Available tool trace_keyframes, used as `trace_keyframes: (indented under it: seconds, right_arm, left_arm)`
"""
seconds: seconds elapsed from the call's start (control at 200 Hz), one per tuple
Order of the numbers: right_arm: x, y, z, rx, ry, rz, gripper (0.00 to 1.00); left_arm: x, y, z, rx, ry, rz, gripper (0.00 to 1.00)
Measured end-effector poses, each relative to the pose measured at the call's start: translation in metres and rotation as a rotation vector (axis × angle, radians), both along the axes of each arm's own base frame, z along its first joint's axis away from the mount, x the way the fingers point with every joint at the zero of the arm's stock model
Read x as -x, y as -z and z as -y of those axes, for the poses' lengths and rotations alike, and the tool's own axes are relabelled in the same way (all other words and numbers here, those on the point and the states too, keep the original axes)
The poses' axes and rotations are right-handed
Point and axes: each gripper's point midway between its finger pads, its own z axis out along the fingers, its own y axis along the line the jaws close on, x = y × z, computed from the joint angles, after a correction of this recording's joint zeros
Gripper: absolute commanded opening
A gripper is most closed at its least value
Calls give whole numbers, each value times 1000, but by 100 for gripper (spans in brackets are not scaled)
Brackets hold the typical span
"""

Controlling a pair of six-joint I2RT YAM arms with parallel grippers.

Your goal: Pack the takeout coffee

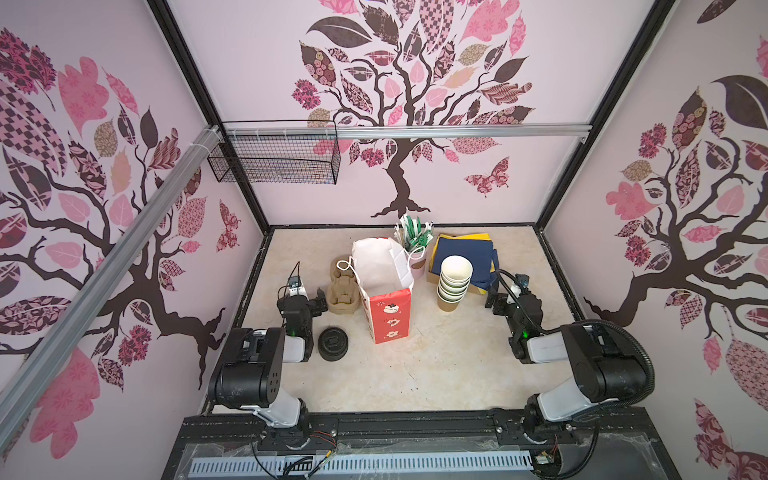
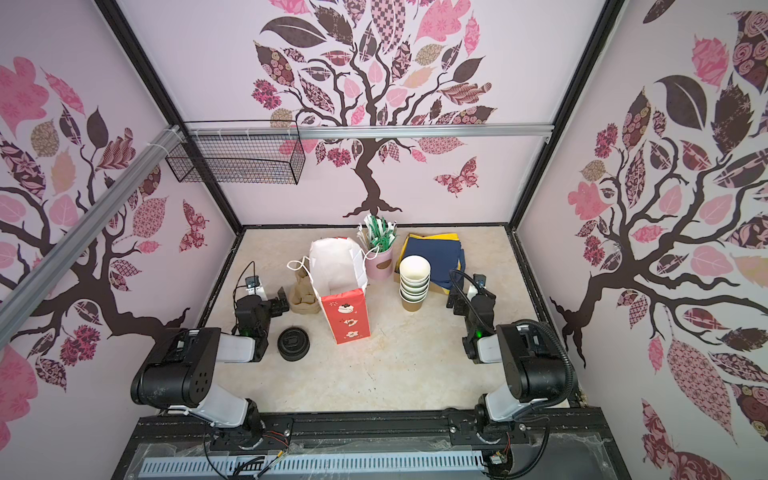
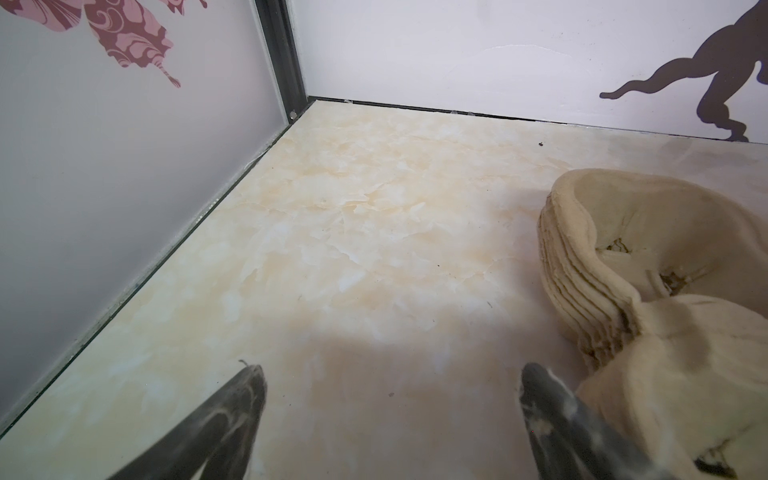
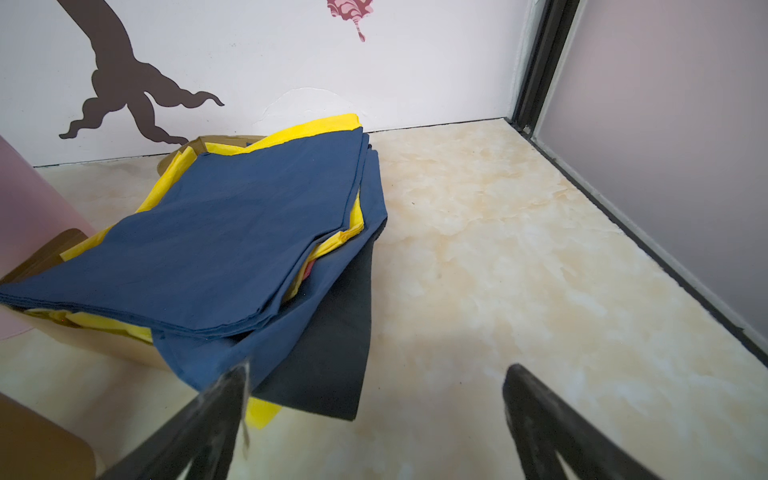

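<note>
with the left gripper and right gripper both spread apart and empty, the cups, stacked between bag and right gripper, are probably best taken singly, the top rim pinched and lifted straight, lids lying near the left arm.

Both your top views look steeply down from high above the near edge of the table toward its far edge, and they share nearly the whole scene. Each wrist camera sits low and close behind its pincer. The one behind the left pincer faces the far left corner, and the one behind the right pincer faces the far right corner.
</note>
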Motion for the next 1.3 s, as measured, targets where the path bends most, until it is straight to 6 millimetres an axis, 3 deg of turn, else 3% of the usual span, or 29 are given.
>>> trace_keyframes:
  seconds: [0.665,0.75,0.815,0.88,1.005,1.155,1.3]
  right_arm:
    - [0,-3,0,-2,-3,11,100]
    - [5,-4,2,-5,7,21,100]
    - [12,-6,7,-9,38,17,100]
    - [15,-20,13,-11,72,34,100]
    - [18,-68,24,-50,150,96,100]
    - [25,-122,21,-141,152,97,100]
    - [32,-140,6,-264,102,-8,95]
  left_arm:
    - [0,-1,0,-1,-1,1,97]
    - [3,-7,-2,-3,-12,-1,97]
    - [6,-25,-4,-4,-21,21,97]
    - [9,-48,-5,-6,-28,61,97]
    - [16,-94,-6,-2,-34,147,97]
    - [29,-118,-5,31,-41,154,97]
    - [40,-147,-2,100,-41,167,97]
